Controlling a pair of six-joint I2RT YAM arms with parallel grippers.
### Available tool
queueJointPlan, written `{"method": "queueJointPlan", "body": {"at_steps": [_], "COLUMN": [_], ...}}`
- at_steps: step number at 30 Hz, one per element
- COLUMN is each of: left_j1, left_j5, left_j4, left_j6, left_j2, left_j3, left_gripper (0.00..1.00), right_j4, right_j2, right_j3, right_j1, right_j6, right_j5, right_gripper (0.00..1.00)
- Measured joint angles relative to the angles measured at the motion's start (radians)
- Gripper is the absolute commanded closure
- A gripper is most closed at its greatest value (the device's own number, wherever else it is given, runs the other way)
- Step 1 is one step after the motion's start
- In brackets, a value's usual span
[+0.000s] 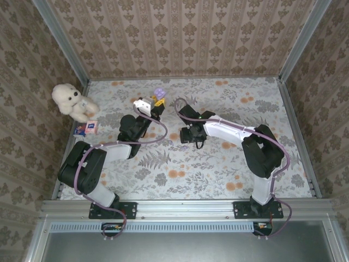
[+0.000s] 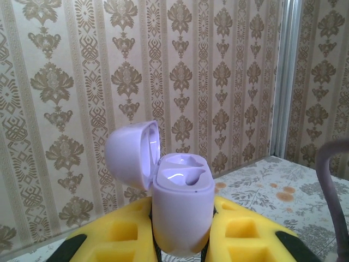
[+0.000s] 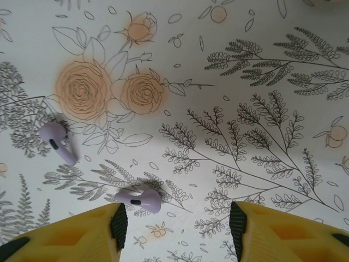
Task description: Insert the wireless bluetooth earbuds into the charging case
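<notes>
Up close, case (image 2: 181, 218) open and empty

The right gripper (image 3: 177, 224) is hanging with its jaws apart over the floral cloth (image 3: 256, 109), and nothing is standing between them. One lilac earbud (image 3: 143, 199) is lying just beside the finger at the left of the wrist view. A second earbud (image 3: 57, 142) is lying farther left, and bare cloth is stretching away rightwards. The left gripper (image 2: 182, 240) is holding the charging case (image 2: 182, 210) upright, its lid (image 2: 133, 153) tilting back and leaving both wells uncovered. A plush bear (image 1: 71, 101) and a small packet (image 1: 86, 128) are sitting at the left edge, well apart from both grippers.
</notes>
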Motion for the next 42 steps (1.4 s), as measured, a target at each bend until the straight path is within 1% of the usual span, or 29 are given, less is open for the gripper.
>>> {"method": "queueJointPlan", "body": {"at_steps": [10, 23, 34, 42], "left_j1": [0.001, 0.001, 0.001, 0.001], "left_j5": [0.0, 0.0, 0.001, 0.008], "left_j4": [0.005, 0.005, 0.009, 0.011], "left_j6": [-0.015, -0.019, -0.026, -0.033], "left_j2": [0.0, -0.001, -0.001, -0.001], "left_j3": [0.0, 0.0, 0.0, 0.0], "left_gripper": [1.0, 1.0, 1.0, 1.0], "right_j4": [-0.021, -0.071, -0.093, -0.092], "right_j2": [0.111, 0.17, 0.169, 0.115], "right_j3": [0.068, 0.1, 0.09, 0.069], "right_j1": [0.058, 0.084, 0.096, 0.096], "right_j6": [-0.005, -0.012, -0.014, -0.002], "right_j5": [0.043, 0.116, 0.142, 0.135], "right_gripper": [0.41, 0.42, 0.42, 0.43]}}
